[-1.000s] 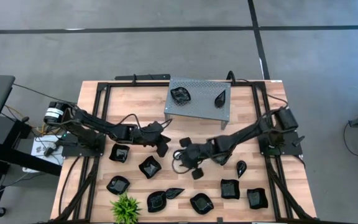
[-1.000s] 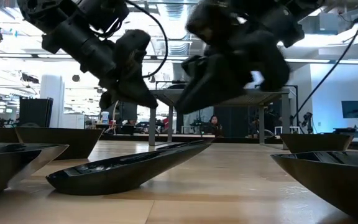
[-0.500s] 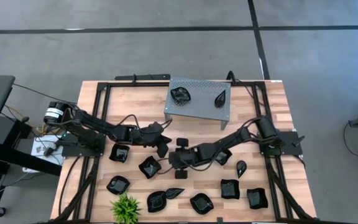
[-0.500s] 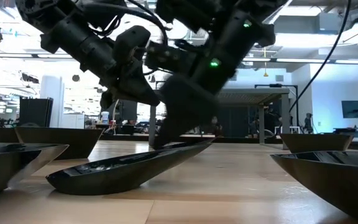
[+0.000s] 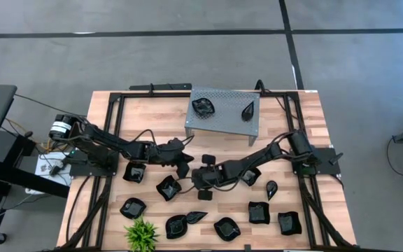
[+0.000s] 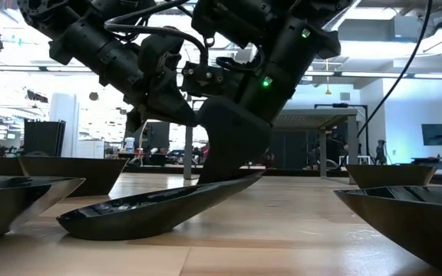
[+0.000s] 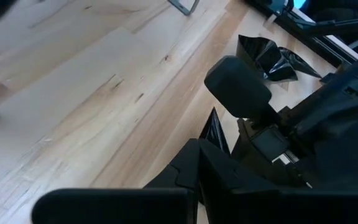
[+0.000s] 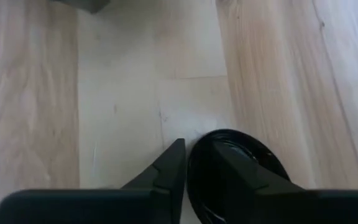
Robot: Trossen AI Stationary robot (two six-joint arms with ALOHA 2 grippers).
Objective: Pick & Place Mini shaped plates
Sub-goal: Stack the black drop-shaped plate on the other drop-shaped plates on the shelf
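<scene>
Right claw (image 8: 185, 171) astride round plate (image 8: 238, 165) rim

A large open lab or workshop hall was indicated: a grey concrete floor (image 5: 187, 63) was seen around the table (image 5: 306, 98), and distant workbenches (image 6: 321, 157) and ceiling lights (image 6: 21, 69) beyond.

Round plate (image 8: 235, 168) (lower part) behind right gripper (image 8: 185, 163)

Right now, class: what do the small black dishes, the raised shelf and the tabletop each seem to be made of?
The small black dishes look like glossy plastic or glazed ceramic: light glints off their rims, but the look leaves it open which. The raised shelf appears to be grey perforated metal, dotted with tiny holes, on thin legs. The tabletop looks like pale wood with visible plank seams and grain.
</scene>
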